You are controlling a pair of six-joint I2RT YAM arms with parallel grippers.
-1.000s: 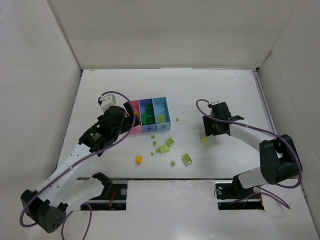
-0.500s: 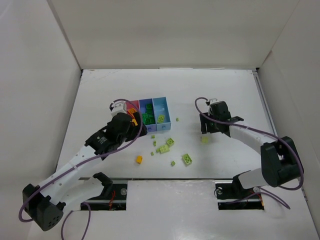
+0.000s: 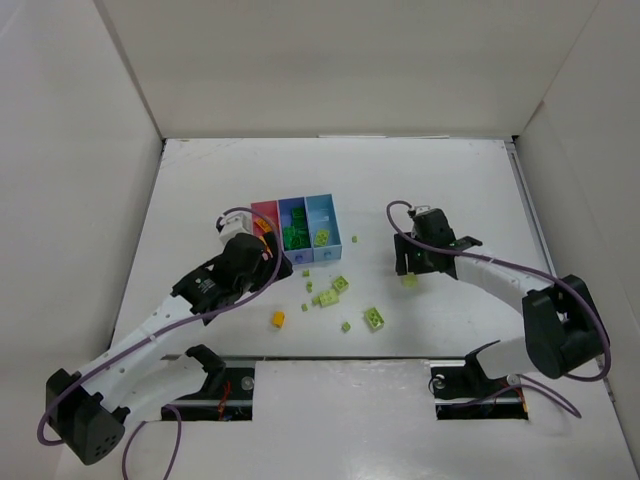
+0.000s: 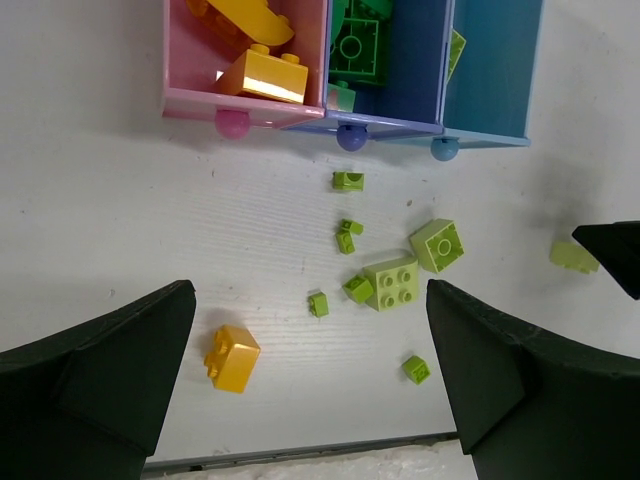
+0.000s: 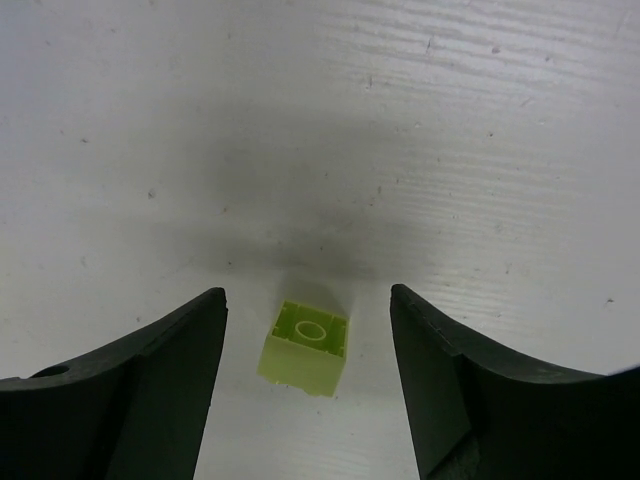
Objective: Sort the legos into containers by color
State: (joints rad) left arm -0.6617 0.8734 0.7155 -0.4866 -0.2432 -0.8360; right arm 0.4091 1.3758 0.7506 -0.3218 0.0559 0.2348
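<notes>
Since a second ago my left tool point(image 4: 310, 330) has drawn back off the pink bin point(image 4: 200, 98) to the near side of the bin row, and my right tool point(image 5: 305, 300) has edged slightly toward the row. Both are spread wide and hold nothing. The left tool hangs above a loose orange-yellow brick point(image 4: 231, 357) and scattered pale lime bricks point(image 4: 393, 282) on the worktop point(image 4: 120, 200), just in front of the row. Well to the right of the row, the right tool straddles a single lime brick point(image 5: 305, 348), with a gap on each side. Orange-yellow pieces point(image 4: 263, 77) lie in the pink bin, dark green pieces point(image 4: 358, 40) in the periwinkle bin point(image 4: 380, 125), and a lime piece point(image 4: 455, 50) in the light blue bin point(image 4: 500, 60).
</notes>
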